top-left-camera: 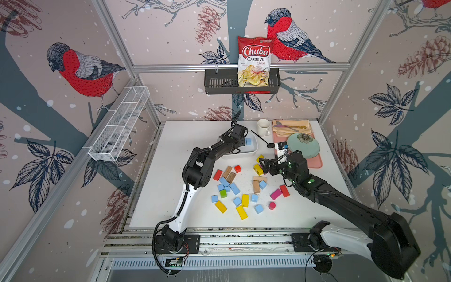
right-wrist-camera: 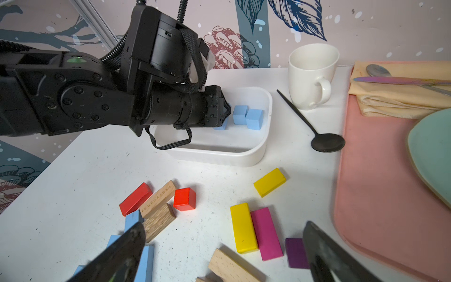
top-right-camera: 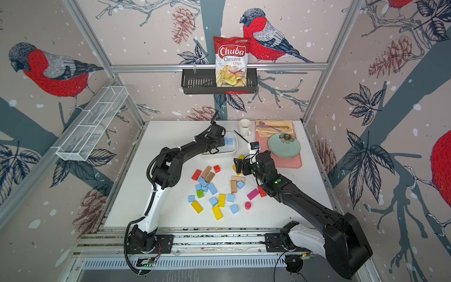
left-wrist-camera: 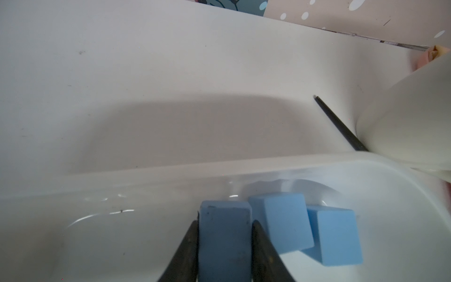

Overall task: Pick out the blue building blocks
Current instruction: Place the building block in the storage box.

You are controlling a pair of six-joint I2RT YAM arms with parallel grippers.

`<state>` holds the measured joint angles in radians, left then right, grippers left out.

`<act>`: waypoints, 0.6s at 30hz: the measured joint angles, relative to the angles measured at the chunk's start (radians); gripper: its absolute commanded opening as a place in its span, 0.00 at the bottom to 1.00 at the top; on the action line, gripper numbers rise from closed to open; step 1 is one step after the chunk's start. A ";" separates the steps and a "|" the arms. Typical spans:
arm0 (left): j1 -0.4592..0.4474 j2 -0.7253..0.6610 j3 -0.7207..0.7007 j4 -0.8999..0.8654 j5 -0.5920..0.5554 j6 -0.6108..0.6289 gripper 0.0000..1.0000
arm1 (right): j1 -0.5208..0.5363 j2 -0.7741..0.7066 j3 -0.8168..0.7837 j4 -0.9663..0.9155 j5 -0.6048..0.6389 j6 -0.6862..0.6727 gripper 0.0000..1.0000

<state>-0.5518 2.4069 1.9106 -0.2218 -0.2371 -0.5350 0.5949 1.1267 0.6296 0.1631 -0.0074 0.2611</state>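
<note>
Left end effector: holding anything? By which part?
A blue block, pinched across two opposite side faces between the fingers of the left end effector, low inside the white tray.

Left arm (top-left-camera: 183,202) and right arm (top-left-camera: 341,195): mostly matte black, white link down by the base. Left one's got a ribbed black cable hose (right-wrist-camera: 114,52), right one has little green lights (top-left-camera: 311,181).
</note>
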 measured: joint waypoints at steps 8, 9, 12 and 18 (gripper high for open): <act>0.002 -0.032 -0.004 0.000 0.019 0.001 0.57 | 0.000 0.015 0.010 -0.002 0.000 0.000 1.00; 0.002 -0.046 -0.012 0.001 0.023 0.001 0.59 | 0.000 0.016 0.011 -0.002 0.000 0.000 1.00; 0.002 -0.104 -0.057 0.014 0.032 0.011 0.64 | 0.000 0.018 0.011 -0.007 0.000 0.000 1.00; 0.000 -0.272 -0.251 0.100 0.050 0.037 0.77 | 0.001 0.026 0.026 -0.023 0.000 -0.005 1.00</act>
<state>-0.5514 2.1353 1.6596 -0.1219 -0.1871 -0.4976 0.5957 1.1526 0.6559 0.1406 -0.0074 0.2565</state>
